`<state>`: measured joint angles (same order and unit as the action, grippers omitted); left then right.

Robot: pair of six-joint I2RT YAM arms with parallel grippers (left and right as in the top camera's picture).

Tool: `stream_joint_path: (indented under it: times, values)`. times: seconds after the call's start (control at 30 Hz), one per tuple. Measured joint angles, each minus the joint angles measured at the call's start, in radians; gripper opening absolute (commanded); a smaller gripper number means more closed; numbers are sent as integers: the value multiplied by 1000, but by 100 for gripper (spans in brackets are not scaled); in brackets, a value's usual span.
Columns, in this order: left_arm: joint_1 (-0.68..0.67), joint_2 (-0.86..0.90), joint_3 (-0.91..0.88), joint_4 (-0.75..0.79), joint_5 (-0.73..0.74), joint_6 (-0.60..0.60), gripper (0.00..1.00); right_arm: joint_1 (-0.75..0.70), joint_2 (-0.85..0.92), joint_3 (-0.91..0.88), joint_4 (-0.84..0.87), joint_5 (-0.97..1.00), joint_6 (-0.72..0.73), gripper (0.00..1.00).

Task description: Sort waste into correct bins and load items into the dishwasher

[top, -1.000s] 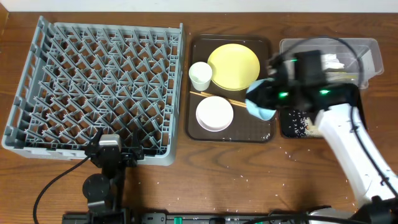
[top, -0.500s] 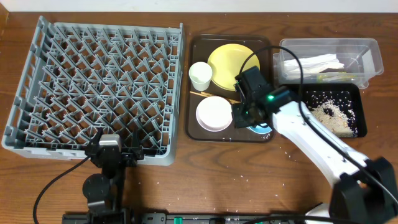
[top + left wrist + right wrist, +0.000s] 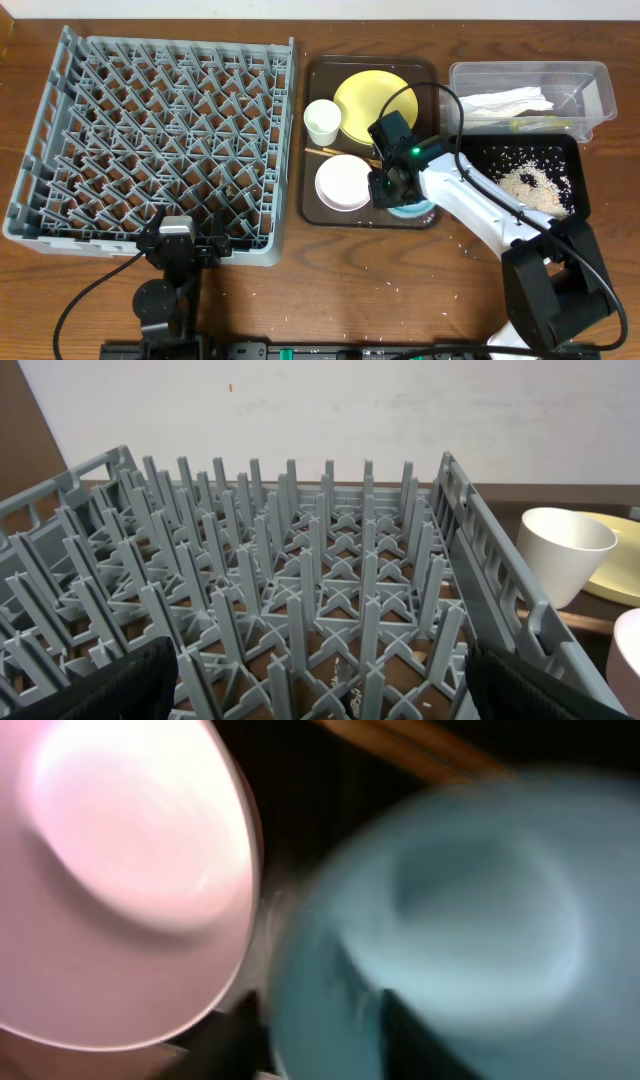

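The waste looks sorted: the white crumpled paper napkin [image 3: 510,100] and yellow-green paper sleeve [image 3: 545,124] lie in the clear plastic tub [image 3: 596,90], and the whitish rice [image 3: 525,183] in the shallow black tray [image 3: 575,150]. The large grey plastic dish rack [image 3: 150,140] holds nothing. The round yellow plate [image 3: 372,107], white cup [image 3: 321,121], white bowl [image 3: 345,183] and thin wooden chopsticks [image 3: 340,154] sit on the dark brown serving tray [image 3: 320,205]. The right gripper [image 3: 392,185] is at the light blue bowl [image 3: 415,208] there; whether it grips is unclear. The left gripper [image 3: 183,243] is spread wide at the rack's near edge.
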<state>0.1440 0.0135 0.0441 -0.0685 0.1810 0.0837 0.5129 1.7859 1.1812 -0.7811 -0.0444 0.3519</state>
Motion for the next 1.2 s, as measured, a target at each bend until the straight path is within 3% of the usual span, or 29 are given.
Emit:
stream_joint_path:
  times: [0.27,0.5,0.7,0.87,1.2]
  values:
    - [0,0,0,0,0,0,93,-5,0,34,-37,-53,-5,61]
    - [0,0,-1,6,15,-5,93,-31,-11,229,-140,-87,-14,66]
    - [0,47,44,-99,60,-89,92,-42,-22,304,-43,-94,-20,70]
    - [0,229,249,-256,105,-136,92,-44,-19,344,50,-95,-17,72]
    - [0,745,918,-750,216,-194,93,-47,176,594,50,-98,8,67]
